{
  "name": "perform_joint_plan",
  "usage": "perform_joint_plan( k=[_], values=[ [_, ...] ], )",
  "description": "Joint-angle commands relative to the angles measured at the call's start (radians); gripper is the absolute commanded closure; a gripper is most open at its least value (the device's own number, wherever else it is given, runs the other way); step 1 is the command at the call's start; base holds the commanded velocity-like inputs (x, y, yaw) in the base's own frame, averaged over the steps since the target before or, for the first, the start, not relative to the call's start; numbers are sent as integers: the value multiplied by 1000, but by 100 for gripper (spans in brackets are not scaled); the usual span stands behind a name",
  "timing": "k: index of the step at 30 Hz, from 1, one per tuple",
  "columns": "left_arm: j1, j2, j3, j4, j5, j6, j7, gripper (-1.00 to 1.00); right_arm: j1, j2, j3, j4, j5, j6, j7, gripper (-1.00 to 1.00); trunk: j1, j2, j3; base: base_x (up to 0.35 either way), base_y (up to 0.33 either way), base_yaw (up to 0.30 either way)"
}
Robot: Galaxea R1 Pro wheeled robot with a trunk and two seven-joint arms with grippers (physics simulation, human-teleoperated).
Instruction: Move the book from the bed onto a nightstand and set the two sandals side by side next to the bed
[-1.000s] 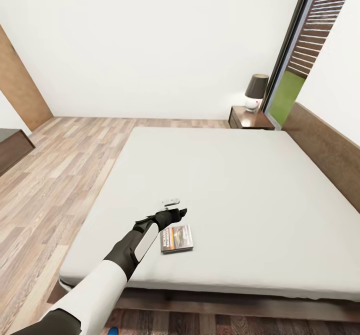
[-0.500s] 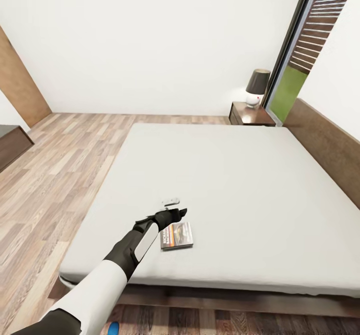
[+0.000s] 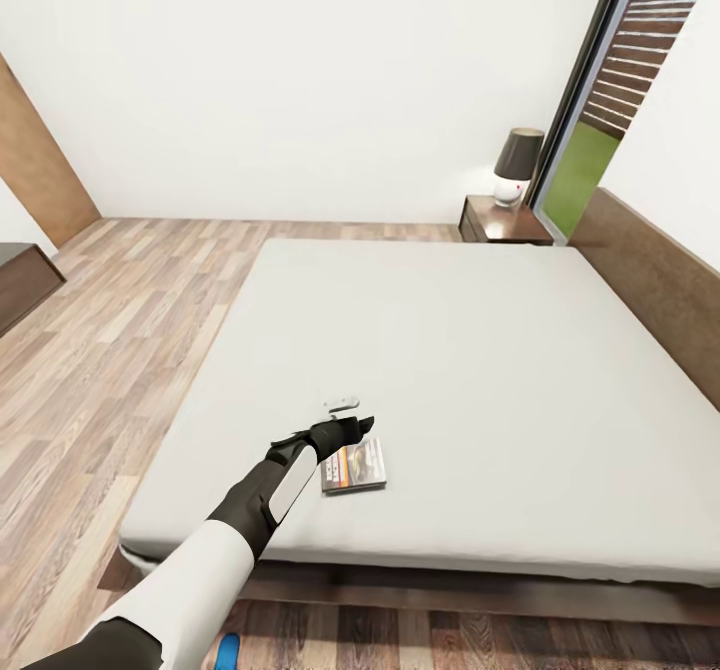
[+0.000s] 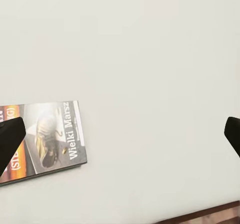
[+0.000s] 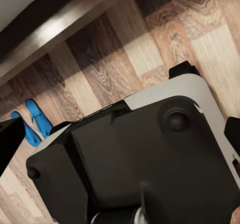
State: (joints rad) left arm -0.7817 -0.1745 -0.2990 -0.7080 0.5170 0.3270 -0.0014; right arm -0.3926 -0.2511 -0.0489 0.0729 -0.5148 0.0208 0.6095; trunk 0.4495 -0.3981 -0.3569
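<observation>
I am hovering my open left end effector (image 3: 350,427) over the bed (image 3: 480,350); the book (image 3: 354,467) is lying at its 5 o'clock, so I should shift there before descending

A home bedroom: a large bed (image 3: 450,370) with grey mattress, a nightstand (image 3: 503,223) bearing a lamp (image 3: 517,165) at the far right, white walls, wood-plank floor (image 3: 90,350), tall window (image 3: 600,110).

Head (high) and wrist—one bed (image 3: 450,350)
</observation>
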Motion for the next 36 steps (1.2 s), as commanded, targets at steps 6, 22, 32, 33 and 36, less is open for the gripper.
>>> perform_joint_plan(
  k=[6, 22, 32, 33, 36],
  values=[
    [-1, 0, 0, -1, 5, 4, 0, -100, -2, 0, -5, 3, -4, 2, 6, -100, 0, -2, -11, 0, 0, 0],
    [-1, 0, 1, -1, 5, 4, 0, -100, -2, 0, -5, 3, -4, 2, 6, -100, 0, -2, -36, 0, 0, 0],
    [0, 0, 0, -1, 5, 4, 0, -100, -2, 0, -5, 2, -4, 2, 6, -100, 0, -2, -52, 0, 0, 0],
    [0, 0, 0, -1, 5, 4, 0, -100, -2, 0, -5, 2, -4, 2, 6, -100, 0, -2, -54, 0, 0, 0],
    [0, 0, 0, -1, 5, 4, 0, -100, -2, 0, -5, 2, -4, 2, 6, -100, 0, -2, -58, 0, 0, 0]
  ],
)
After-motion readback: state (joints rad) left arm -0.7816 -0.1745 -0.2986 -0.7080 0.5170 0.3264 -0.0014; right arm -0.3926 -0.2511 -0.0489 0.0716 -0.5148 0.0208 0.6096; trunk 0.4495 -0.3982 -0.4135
